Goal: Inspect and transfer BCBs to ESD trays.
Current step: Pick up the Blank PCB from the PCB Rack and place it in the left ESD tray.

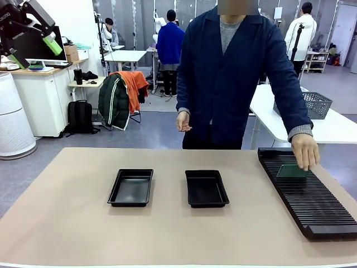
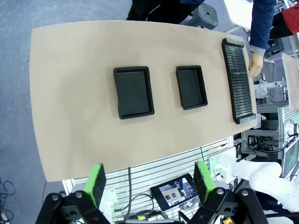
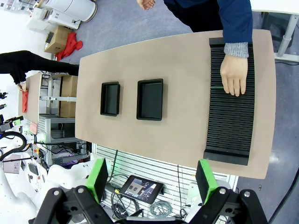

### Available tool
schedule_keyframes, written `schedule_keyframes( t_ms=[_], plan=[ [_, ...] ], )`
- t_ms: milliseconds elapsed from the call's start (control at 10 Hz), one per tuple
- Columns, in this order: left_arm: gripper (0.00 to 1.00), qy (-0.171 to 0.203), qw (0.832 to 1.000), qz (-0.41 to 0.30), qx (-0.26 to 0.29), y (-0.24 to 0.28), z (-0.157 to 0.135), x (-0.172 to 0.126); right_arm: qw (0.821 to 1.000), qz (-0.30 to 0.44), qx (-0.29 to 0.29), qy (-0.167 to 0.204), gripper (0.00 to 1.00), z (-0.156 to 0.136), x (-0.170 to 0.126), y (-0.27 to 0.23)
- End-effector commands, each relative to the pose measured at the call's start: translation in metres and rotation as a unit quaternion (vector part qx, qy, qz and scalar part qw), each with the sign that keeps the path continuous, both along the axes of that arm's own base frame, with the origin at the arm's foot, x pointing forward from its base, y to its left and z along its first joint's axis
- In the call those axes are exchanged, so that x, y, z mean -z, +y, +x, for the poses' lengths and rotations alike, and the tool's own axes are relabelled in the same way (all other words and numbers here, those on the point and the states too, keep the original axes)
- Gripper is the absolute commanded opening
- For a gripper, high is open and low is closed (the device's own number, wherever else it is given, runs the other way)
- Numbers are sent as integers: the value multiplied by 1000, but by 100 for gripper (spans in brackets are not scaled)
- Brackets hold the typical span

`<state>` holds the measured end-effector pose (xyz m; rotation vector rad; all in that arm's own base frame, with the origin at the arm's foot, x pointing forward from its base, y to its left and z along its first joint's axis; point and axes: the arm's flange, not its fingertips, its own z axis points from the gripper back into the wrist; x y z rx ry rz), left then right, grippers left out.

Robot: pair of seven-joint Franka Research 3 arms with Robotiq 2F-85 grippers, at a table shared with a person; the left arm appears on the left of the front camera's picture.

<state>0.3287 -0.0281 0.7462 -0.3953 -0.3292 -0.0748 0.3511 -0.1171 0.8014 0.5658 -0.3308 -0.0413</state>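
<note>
The left hand and right hand hang open-fingered and empty. Reaching now could hit the person's hand on the thin green circuit board, far right.

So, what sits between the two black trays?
Nothing: only bare tan tabletop separates the left ESD tray from the right ESD tray, clear in the front view.

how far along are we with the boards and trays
Done: nothing; left tray and right tray are empty. In hand: the person's hand is on a board in the rack. Left: every transfer; left gripper and right gripper are open, holding nothing.
</note>
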Motion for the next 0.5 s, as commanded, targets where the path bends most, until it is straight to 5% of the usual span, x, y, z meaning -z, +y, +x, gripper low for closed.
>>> schedule_keyframes(
  t_ms=[0,400],
  plan=[
    [100,-1,1000,3,-1,-1,0,0,1000,6,-2,-1,100,-1,-1,0],
    [100,-1,1000,3,-1,-1,0,0,1000,6,-2,-1,100,-1,-1,0]
  ],
)
